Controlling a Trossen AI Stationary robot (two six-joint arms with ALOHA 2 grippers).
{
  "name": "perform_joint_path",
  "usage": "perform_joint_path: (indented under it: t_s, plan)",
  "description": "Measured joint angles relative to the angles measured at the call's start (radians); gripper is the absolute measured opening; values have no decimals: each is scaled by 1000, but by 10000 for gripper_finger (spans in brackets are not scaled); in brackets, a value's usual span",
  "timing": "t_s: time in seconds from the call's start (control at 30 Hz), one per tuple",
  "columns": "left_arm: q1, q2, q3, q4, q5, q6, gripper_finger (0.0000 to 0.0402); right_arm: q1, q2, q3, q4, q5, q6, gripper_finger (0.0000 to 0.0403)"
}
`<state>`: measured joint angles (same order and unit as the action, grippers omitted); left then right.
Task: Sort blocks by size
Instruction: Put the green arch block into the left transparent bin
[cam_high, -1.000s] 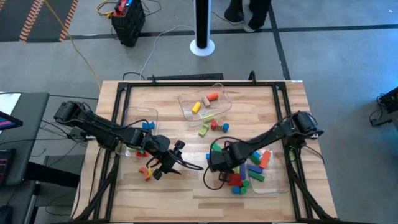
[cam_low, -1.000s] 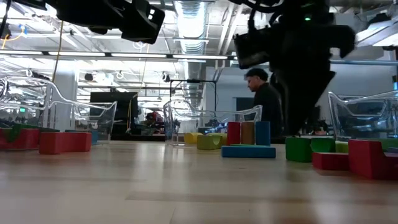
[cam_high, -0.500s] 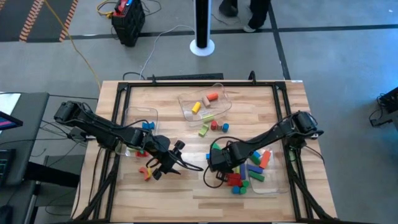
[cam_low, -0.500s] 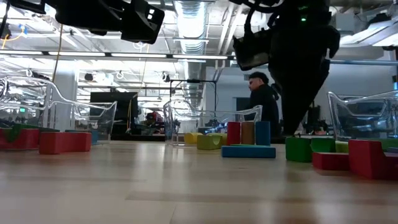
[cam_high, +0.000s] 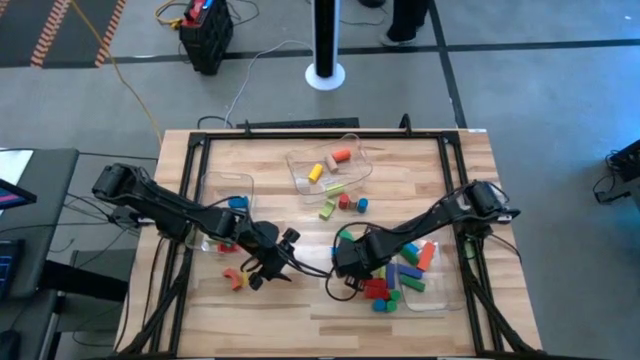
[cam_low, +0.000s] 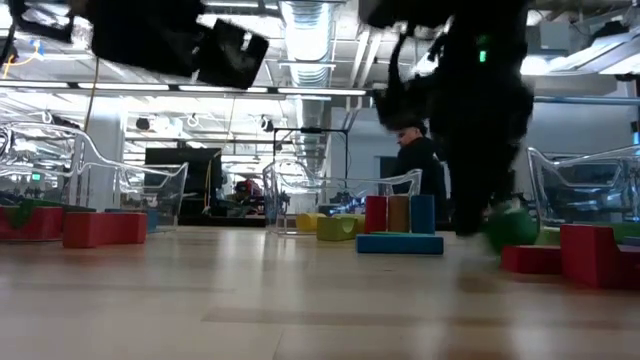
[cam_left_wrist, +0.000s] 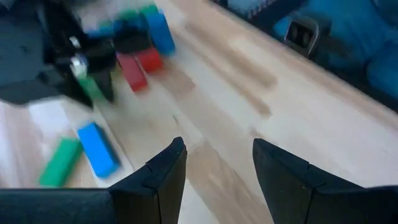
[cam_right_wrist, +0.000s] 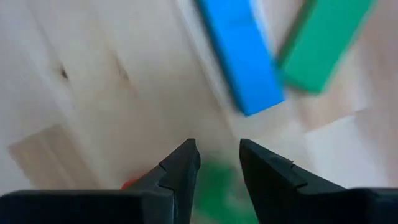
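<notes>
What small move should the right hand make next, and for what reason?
Probably lower a little and close. The right hand is low over the table with its fingers apart, and a green block shows between the tips, seemingly not yet gripped.

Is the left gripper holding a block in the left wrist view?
No, the left gripper has open fingers with only bare table between them.
</notes>
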<state>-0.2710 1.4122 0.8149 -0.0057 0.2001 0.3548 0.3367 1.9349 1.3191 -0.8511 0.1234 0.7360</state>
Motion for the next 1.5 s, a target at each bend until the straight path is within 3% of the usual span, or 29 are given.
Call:
perform_joint_path:
  t_s: [0.57,0.77,1.03,1.5]
  plan:
    - [-1,80,-1,44,2,31,180,10,-79,13,-134,87,-35,162]
    - [0,78,-1,53,1,38,180,54,-81,-1,-124,65,-248,162]
    - [0,78,-1,54,1,36,180,108,-80,-35,-76,64,-391,162]
    - [0,78,-1,71,2,15,180,89,-81,-62,-39,87,-412,162]
